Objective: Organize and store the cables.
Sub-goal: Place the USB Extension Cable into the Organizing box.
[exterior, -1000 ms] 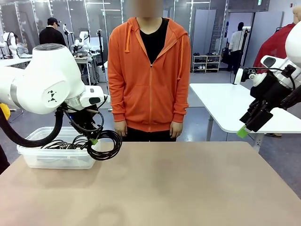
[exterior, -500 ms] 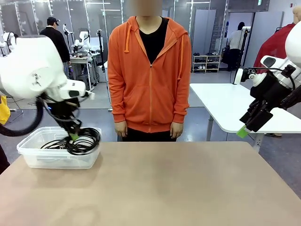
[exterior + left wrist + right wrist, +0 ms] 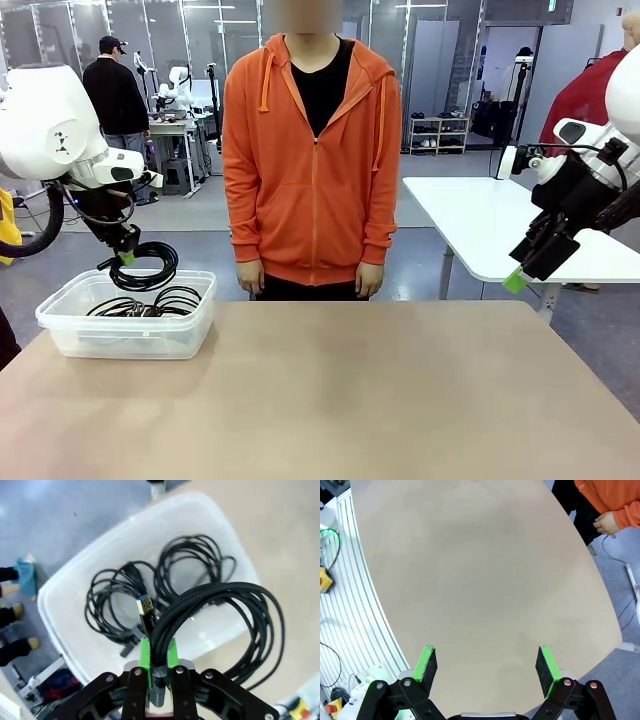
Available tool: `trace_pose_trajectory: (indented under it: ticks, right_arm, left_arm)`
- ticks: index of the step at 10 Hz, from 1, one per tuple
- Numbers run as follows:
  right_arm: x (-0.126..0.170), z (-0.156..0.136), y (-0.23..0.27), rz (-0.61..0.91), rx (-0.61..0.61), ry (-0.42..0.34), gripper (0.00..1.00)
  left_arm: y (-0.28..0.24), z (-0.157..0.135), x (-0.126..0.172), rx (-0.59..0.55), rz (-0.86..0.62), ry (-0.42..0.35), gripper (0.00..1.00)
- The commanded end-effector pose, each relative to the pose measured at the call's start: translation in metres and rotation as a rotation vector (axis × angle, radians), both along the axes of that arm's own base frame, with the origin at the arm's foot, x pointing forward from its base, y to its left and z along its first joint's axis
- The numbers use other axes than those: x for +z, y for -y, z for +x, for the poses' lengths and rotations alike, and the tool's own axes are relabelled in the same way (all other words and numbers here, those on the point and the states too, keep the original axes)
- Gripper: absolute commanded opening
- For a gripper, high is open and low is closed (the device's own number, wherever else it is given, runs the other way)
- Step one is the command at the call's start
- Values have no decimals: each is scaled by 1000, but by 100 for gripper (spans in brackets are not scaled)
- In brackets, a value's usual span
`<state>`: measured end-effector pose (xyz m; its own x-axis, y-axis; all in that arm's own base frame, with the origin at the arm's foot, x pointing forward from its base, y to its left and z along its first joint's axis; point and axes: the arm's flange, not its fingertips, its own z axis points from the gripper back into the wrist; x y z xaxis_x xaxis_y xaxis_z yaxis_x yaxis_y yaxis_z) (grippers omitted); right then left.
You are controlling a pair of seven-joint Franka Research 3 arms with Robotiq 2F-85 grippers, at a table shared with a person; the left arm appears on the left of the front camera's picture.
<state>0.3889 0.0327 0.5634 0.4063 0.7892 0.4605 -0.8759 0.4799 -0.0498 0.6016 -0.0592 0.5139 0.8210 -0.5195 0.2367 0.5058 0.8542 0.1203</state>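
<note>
A: Over the clear plastic bin (image 3: pixel 125 335) at my left end of the table (image 3: pixel 350 400), what step am I in?

B: Me talking: storing step, I'd judge. My left gripper (image 3: pixel 126 257) is pinched tight on one braided black cable coil (image 3: pixel 148 266), hanging just above the bin's far rim. Wrist view: green pads (image 3: pixel 172 651) clamp the bundle, USB plug (image 3: pixel 145 609) poking up beside them, coil (image 3: pixel 225 625) looping out over the bin (image 3: pixel 60 610).

A: Right side?

B: My right gripper (image 3: pixel 530 265) hangs off the table's right edge, fingers (image 3: pixel 426 664) spread wide, nothing between them, bare tabletop (image 3: pixel 470 580) below.

A: Next move?

B: Probably lower the coil so it clears the rim, centre it over the inside, then let go. Loop hangs partly outside the wall, so it may snag or drape over the edge.

A: Counts, big to small?

B: One table, one person (image 3: pixel 312 150) standing at the far side with hands down, one bin. Cables: one held, two coils lying in the bin (image 3: pixel 112 605) and (image 3: pixel 192 567). Three total that I can see, none on the tabletop.
</note>
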Motion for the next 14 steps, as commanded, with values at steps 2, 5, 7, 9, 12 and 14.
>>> trace_pose_trajectory:
  ticks: [2, 5, 7, 9, 12, 14]
  right_arm:
    - [1, 1, -1, 3, -15, -6, 100]
    - [1, 1, -1, 3, -15, -6, 100]
    - [1, 1, -1, 3, -15, -6, 100]
    - [1, 1, -1, 3, -15, -6, 100]
    - [1, 1, -1, 3, -15, -6, 100]
    - [1, 1, -1, 3, -15, -6, 100]
  left_arm:
    - [5, 37, -27, 80, -13, -29, 15]
    - [19, 53, -60, 167, 6, 21, 15]
    - [18, 63, -81, 225, -20, 62, 15]
    - [16, 71, -107, 251, -6, 62, 15]
    - [15, 68, -126, 243, 15, 11, 15]
    - [15, 61, -125, 237, 37, 0, 45]
